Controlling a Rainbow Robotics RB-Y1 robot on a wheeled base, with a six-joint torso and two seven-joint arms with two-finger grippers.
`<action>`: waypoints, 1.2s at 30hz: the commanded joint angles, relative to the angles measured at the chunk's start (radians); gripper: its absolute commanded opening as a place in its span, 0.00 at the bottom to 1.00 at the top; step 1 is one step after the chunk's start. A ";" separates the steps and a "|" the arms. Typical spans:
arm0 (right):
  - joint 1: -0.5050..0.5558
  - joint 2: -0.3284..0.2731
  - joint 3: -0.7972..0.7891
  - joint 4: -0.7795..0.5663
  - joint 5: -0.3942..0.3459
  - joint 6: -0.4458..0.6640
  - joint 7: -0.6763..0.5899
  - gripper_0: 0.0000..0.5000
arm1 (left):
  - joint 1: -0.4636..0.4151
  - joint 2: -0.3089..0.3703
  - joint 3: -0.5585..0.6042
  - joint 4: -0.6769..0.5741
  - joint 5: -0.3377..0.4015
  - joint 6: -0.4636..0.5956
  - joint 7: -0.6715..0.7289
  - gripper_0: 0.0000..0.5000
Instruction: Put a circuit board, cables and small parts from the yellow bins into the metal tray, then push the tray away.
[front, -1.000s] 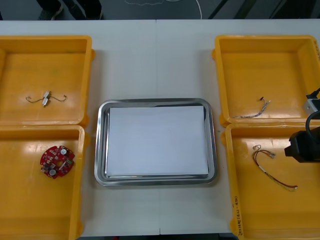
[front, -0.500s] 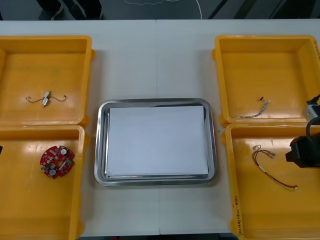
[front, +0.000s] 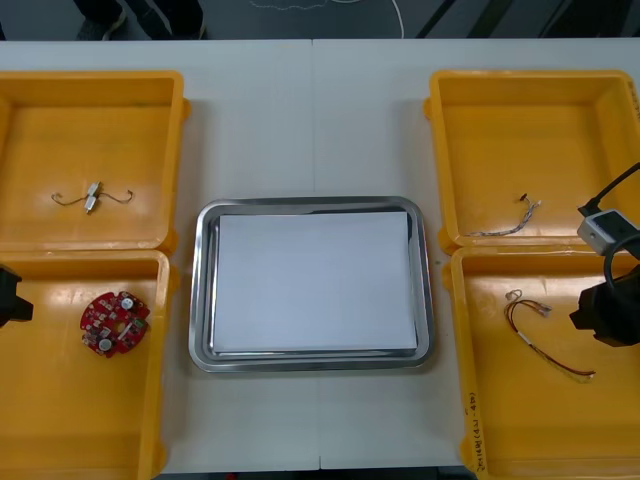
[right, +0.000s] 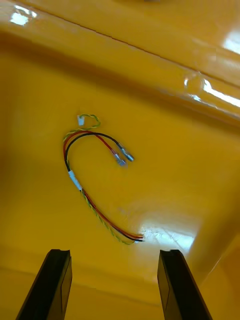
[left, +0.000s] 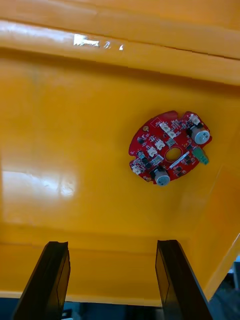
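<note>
A round red circuit board (front: 115, 322) lies in the near left yellow bin (front: 60, 440). My left gripper (left: 112, 287) hangs open above that bin's floor, with the circuit board (left: 169, 148) beyond its fingertips and nothing between them. In the near right yellow bin (front: 500, 440) lies a red and yellow cable (front: 545, 340). My right gripper (right: 114, 287) is open over it, the cable (right: 92, 175) lying just ahead of the fingers and untouched. The metal tray (front: 312, 205), white inside, sits between the bins with nothing in it.
The far left bin (front: 150, 90) holds a small metal part (front: 92, 197) with thin wire ends. A thin cable (front: 508, 225) lies in the far right bin (front: 520, 90). My left arm (front: 8, 298) and right arm (front: 607, 312) show at the table's side edges.
My left arm has come into the front view at the left edge, over the near left bin. The right arm has shifted slightly toward the near side over its bin.
</note>
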 joint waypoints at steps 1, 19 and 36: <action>-0.002 -0.026 0.025 -0.004 0.022 -0.022 0.091 1.00 | -0.006 -0.088 -0.015 -0.050 -0.071 0.006 0.007 1.00; -0.005 0.009 0.189 0.010 0.153 -0.114 0.257 1.00 | -0.004 -0.255 -0.112 -0.079 -0.307 -0.036 -0.043 1.00; -0.005 0.075 0.224 0.131 0.127 -0.179 0.335 1.00 | 0.019 -0.393 -0.164 -0.034 -0.464 -0.122 -0.167 1.00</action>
